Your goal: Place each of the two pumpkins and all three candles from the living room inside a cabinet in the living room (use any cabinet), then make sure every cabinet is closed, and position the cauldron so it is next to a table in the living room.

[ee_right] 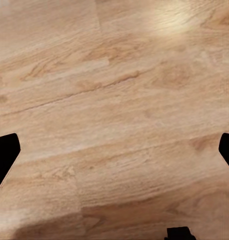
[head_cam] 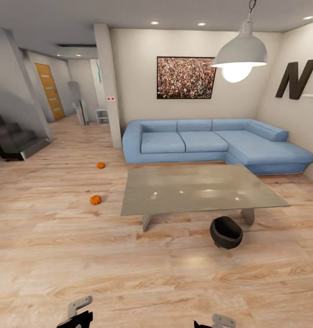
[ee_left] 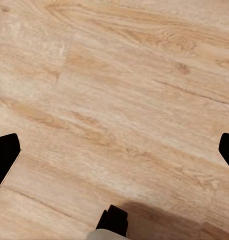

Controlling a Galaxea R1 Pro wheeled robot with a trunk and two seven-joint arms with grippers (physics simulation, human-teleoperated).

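Note:
Two small orange pumpkins lie on the wood floor left of the table, one nearer (head_cam: 95, 199) and one farther back (head_cam: 100, 165). The black cauldron (head_cam: 226, 233) stands on the floor against the near edge of the low grey table (head_cam: 197, 187), by its right leg. My left gripper (head_cam: 76, 314) and right gripper (head_cam: 215, 322) hang low at the head view's bottom edge, far from all of these. In the wrist views the left gripper (ee_left: 114, 155) and right gripper (ee_right: 114, 155) are open over bare floor, dark fingertips (ee_left: 4, 155) wide apart. The candles and the cabinet are out of view.
A blue corner sofa (head_cam: 211, 143) stands behind the table against the far wall. A pendant lamp (head_cam: 239, 57) hangs over the table. A pillar (head_cam: 108, 86) and a hallway with stairs (head_cam: 15, 139) lie to the left. Open wood floor stretches between me and the table.

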